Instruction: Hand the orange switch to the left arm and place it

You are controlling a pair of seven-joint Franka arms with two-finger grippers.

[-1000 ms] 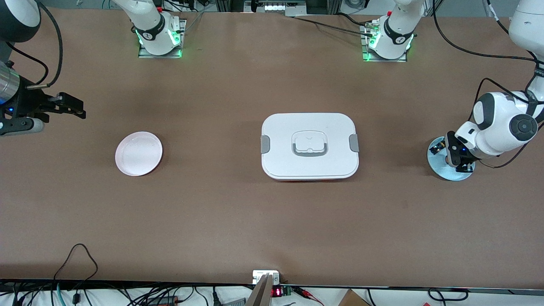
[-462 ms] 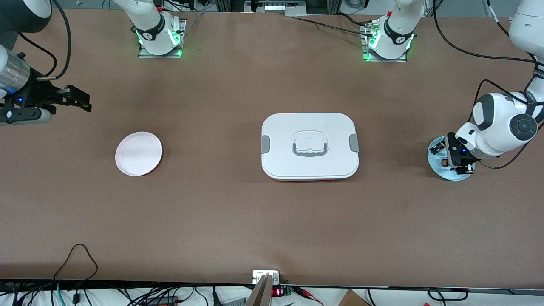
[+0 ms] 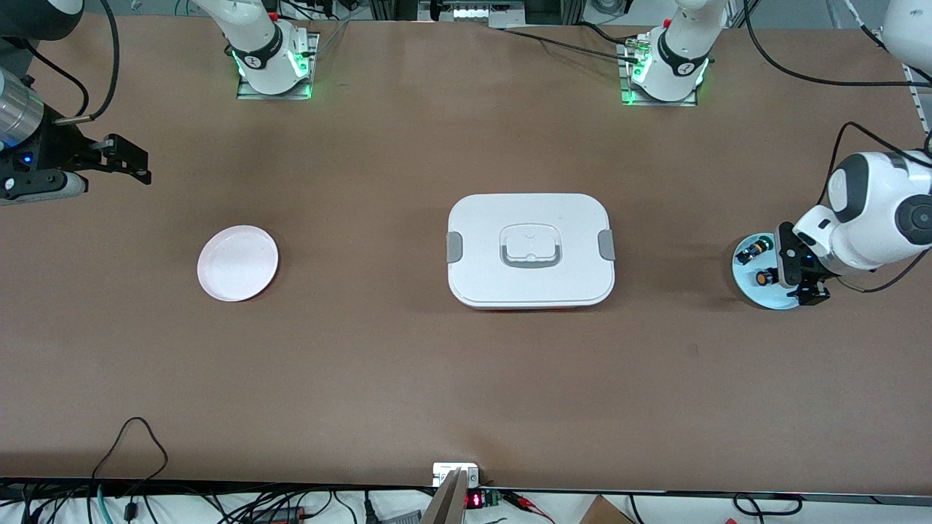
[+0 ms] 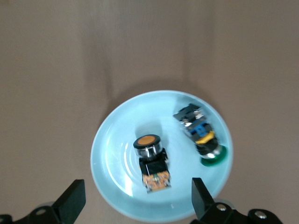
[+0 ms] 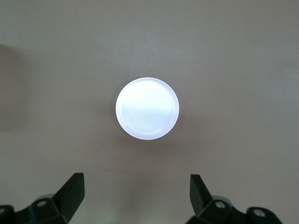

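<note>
Lying on the blue plate (image 3: 750,287) at the left arm's end of the bench (image 3: 466,378), the orange switch (image 3: 763,277) sits beside a green-capped switch (image 3: 753,249). Over that plate hangs the left claw (image 3: 801,275), spread wide and apparently empty. The right claw (image 3: 124,161), also wide open, hovers near the pink plate (image 3: 237,263). Between both plates stands the white box (image 3: 530,249).
</note>
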